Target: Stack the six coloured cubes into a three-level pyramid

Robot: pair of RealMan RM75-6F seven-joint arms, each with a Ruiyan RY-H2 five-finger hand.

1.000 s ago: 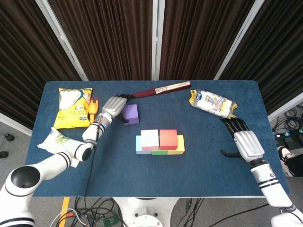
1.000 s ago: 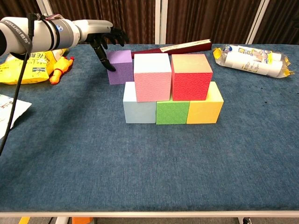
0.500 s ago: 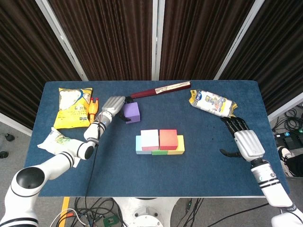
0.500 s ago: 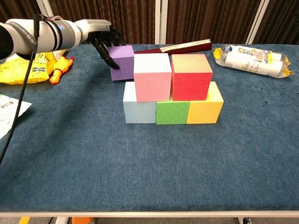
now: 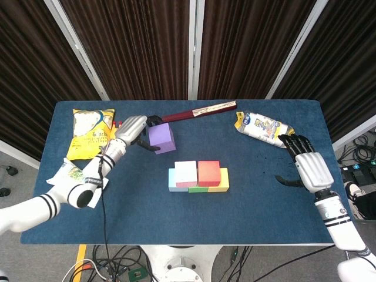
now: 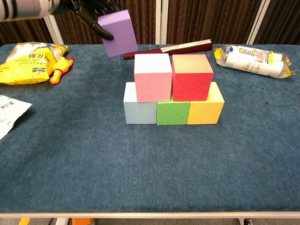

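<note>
Nearest to you on the blue table [image 6: 150, 178], the two lower levels were standing: a light blue cube [image 6: 139, 108], a green cube [image 6: 172, 113] and a yellow cube [image 6: 205, 108] in one row, touching side by side. On them sat a pink cube [image 6: 153, 77] and a red cube [image 6: 191, 77], also touching each other.

At the left edge lay a white wrapper [image 6: 10, 111]. Farther back on the left were a yellow snack bag [image 6: 29, 62] and a small orange toy [image 6: 61, 70] just beside it.

Your right hand [image 5: 309, 169] was open and held nothing, fingers apart, near the right edge of the table, well apart from the stack.

Behind the stack and to the left, your left hand [image 5: 133, 127] gripped the purple cube [image 6: 117, 33]. The cube was tilted and lifted off the table, higher than the pink one in the chest view.

At the far side lay a dark red closed fan [image 6: 169, 48], and to the right a white packet [image 6: 251, 59] with yellow ends.
</note>
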